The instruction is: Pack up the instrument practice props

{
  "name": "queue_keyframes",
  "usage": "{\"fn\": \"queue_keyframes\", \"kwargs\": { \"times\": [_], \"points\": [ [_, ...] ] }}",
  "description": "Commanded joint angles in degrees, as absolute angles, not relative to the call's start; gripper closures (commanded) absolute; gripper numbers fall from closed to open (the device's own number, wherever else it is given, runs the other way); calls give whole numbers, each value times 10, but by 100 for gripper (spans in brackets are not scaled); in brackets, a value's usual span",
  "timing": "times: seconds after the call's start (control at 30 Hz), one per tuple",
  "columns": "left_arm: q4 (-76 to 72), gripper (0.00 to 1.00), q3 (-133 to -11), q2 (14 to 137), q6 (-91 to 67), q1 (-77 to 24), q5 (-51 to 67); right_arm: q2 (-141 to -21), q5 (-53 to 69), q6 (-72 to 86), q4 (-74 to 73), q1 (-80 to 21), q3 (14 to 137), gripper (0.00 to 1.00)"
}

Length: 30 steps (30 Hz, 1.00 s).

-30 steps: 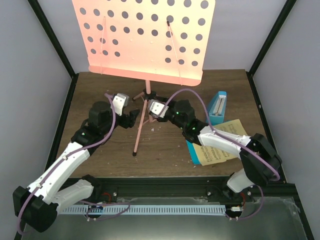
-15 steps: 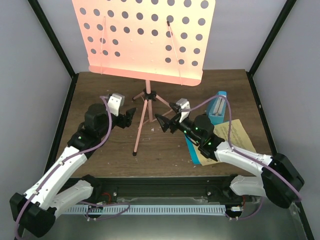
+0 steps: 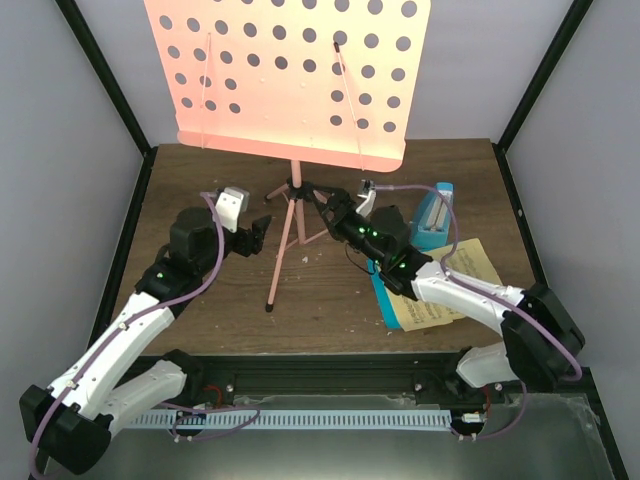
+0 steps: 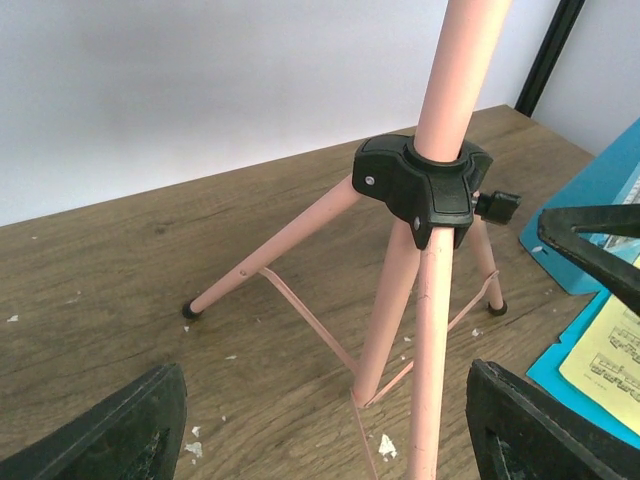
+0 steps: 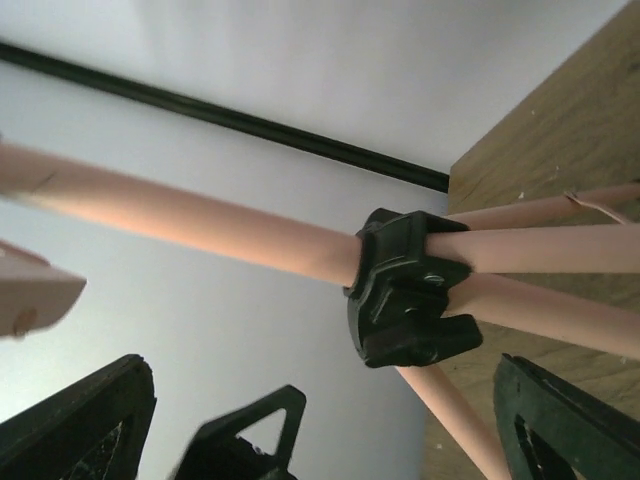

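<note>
The music sheets [image 3: 445, 295] lie at four o'clock on the desk [image 3: 320, 310]. The left fingers [image 4: 120, 430] and right fingers [image 5: 80, 420] are apart, holding nothing, beside the pink stand [image 3: 290, 140] in the middle. It looks light, stiff and tippy; grab near the black hub [image 4: 425, 185].

There is one salmon-pink music stand [image 3: 290, 80], with three legs [image 4: 280, 245] and one black hub [image 4: 425, 185]. To the right of the stand are one blue metronome [image 3: 436, 215], one yellow sheet [image 3: 460, 285] and one blue sheet [image 3: 385, 300]. There are two grippers: the left gripper [image 3: 260, 235] is left of the stand and the right gripper [image 3: 325, 208] is right of it.
</note>
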State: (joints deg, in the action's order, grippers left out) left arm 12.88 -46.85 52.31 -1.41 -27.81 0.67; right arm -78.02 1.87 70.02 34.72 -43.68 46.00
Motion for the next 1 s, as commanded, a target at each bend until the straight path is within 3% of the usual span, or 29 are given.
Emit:
{"fn": "queue_keyframes", "kwargs": {
  "times": [0.0, 0.23, 0.4, 0.57, 0.87, 0.97],
  "points": [
    [120, 22, -465, 520, -12, -281, 7, -796, -17, 844, 296, -432, 493, 7],
    [120, 22, -466, 520, -14, -282, 12, -831, -4, 897, 281, -424, 516, 10],
    [121, 22, -466, 518, -14, -282, 14, -850, 9, 899, 295, -423, 533, 21],
    [121, 22, -467, 514, -12, -283, 11, -862, 23, 900, 309, -423, 540, 40],
    [121, 22, -467, 512, -11, -283, 9, -867, 33, 909, 321, -423, 533, 84],
    [121, 22, -467, 513, -11, -283, 9, -867, 33, 912, 329, -423, 527, 93]
  ]
}}
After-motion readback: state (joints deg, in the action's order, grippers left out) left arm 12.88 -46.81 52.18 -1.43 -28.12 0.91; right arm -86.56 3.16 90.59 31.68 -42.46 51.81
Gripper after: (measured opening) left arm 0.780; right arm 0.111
